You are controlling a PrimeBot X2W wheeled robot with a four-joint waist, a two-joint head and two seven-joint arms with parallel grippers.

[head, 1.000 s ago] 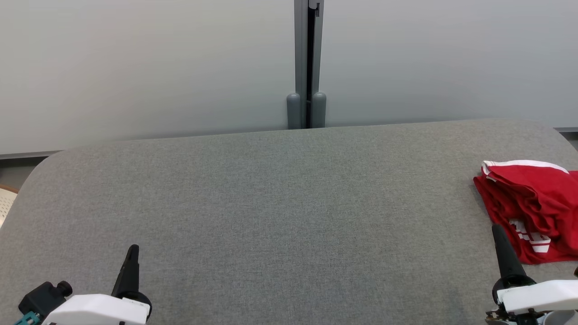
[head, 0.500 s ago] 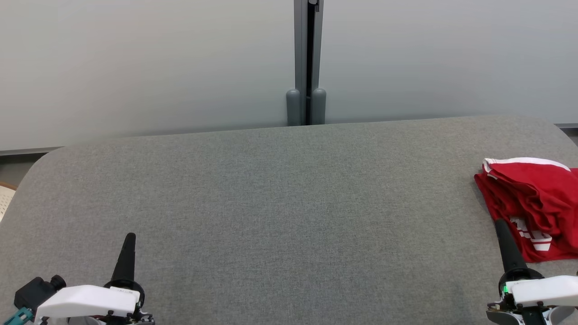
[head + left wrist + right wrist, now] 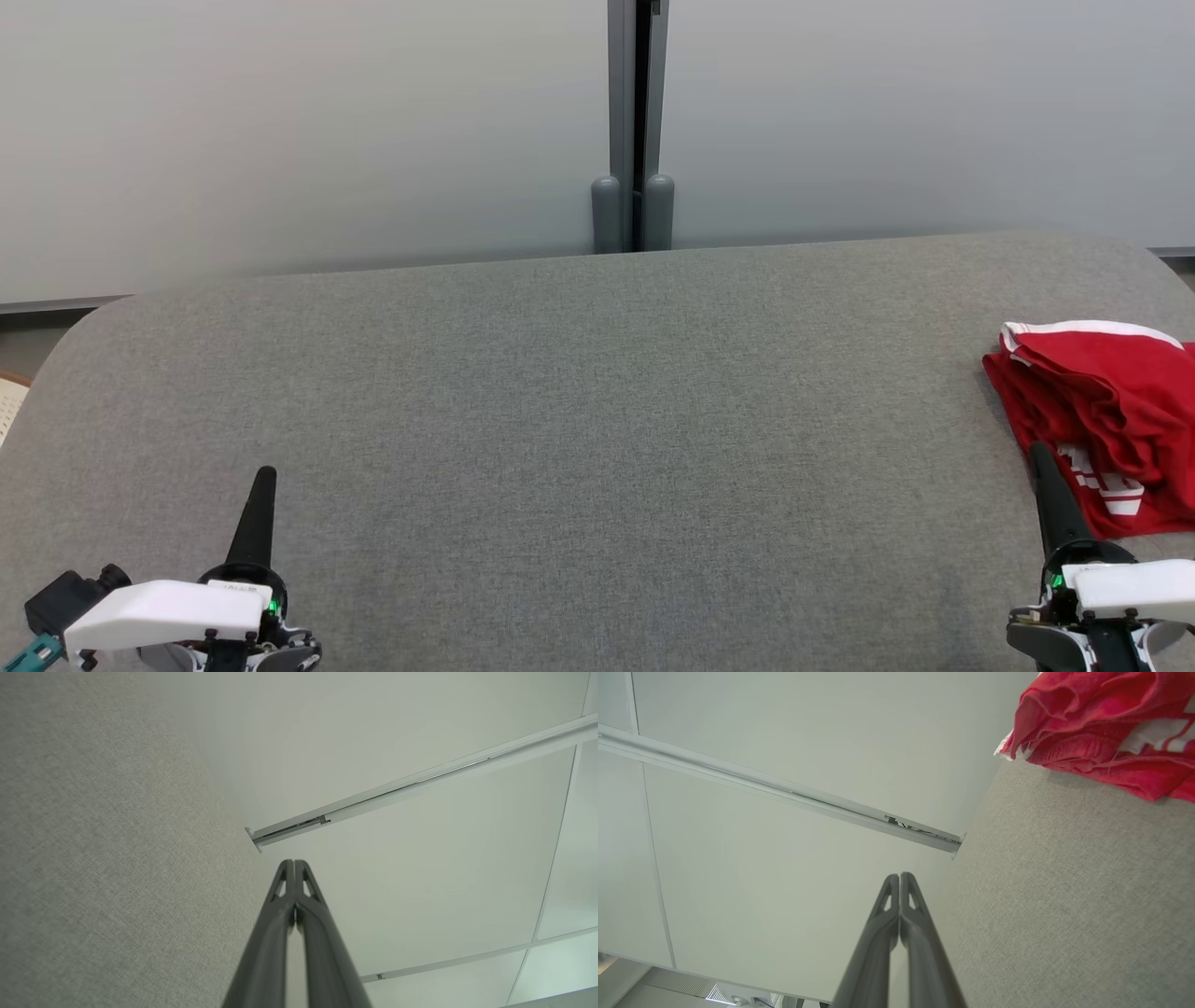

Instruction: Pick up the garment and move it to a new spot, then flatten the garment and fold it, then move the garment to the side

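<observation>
- Since a second ago the whole head view has been shifted slightly, so the camera is judged to have moved; the red garment (image 3: pixel 1111 401) is seen bunched at the right edge of the table (image 3: pixel 597 420)
- This position would suit a garment set aside after folding, or one awaiting pickup
- The right gripper (image 3: pixel 1038 453) is held pressed together just beside it, empty; the left gripper (image 3: pixel 266 474), likewise closed, is parked well apart

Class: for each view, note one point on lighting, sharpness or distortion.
Head view: soft even light, faint shadows on the grey table; red garment cropped at right. Left wrist view: wall seams bow near the edge. Right wrist view: garment sharp, shadowed beneath.
</observation>
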